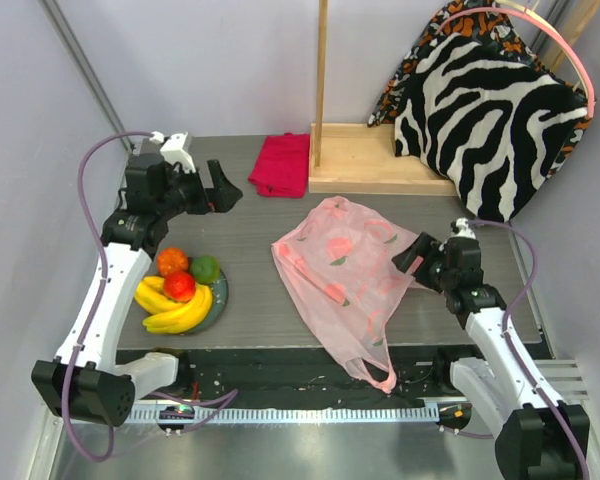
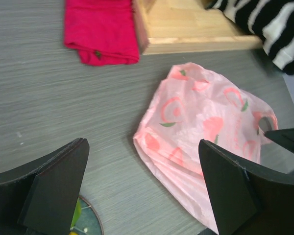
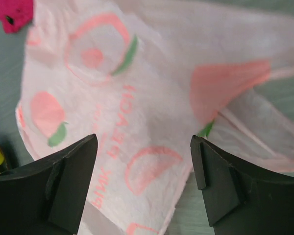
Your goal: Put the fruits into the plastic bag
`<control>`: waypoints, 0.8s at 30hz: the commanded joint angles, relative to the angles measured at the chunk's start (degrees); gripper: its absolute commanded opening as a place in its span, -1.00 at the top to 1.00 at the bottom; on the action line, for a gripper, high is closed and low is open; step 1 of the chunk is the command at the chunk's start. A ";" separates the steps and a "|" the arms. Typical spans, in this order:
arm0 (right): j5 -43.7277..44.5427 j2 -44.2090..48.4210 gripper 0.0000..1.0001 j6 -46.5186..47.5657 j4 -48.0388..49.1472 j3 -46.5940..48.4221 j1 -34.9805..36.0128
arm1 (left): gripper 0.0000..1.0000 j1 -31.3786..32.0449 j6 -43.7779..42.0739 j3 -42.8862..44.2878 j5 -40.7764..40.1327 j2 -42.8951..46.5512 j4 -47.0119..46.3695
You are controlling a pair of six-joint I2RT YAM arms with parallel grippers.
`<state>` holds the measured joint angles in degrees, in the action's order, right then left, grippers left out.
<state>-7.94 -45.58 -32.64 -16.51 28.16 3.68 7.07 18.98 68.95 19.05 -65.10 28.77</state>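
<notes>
- Top view: the plastic bag [image 1: 345,270] lies flat; the bananas [image 1: 175,308], red fruit [image 1: 180,286], orange fruit [image 1: 172,261] and green fruit [image 1: 205,269] sit on a plate [image 1: 221,297] well left of it
- The left gripper [image 1: 225,190] hangs left of the plastic bag, the right gripper [image 1: 408,255] at its right edge
- Left wrist view: jaws spread wide, holding nothing, well apart from the plastic bag
- Right wrist view: jaws wide, empty, close over the plastic bag

The site was a robot test cell. Plain pale wall panels [image 1: 20,150] enclosed a grey tabletop [image 1: 250,215]; the left arm [image 1: 105,300] and right arm [image 1: 495,335] were bolted at the frame's lower edge, beside a metal rail [image 1: 310,440].
</notes>
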 commanded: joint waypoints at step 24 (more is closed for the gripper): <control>0.48 5.61 -0.22 -16.22 -1.95 -12.69 -0.08 | -0.99 2.60 -3.69 -3.38 4.07 0.06 -3.46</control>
<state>-8.69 -38.26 -47.35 -21.37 16.25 3.66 9.74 16.03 65.60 21.63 -66.26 27.24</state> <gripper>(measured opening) 0.620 0.996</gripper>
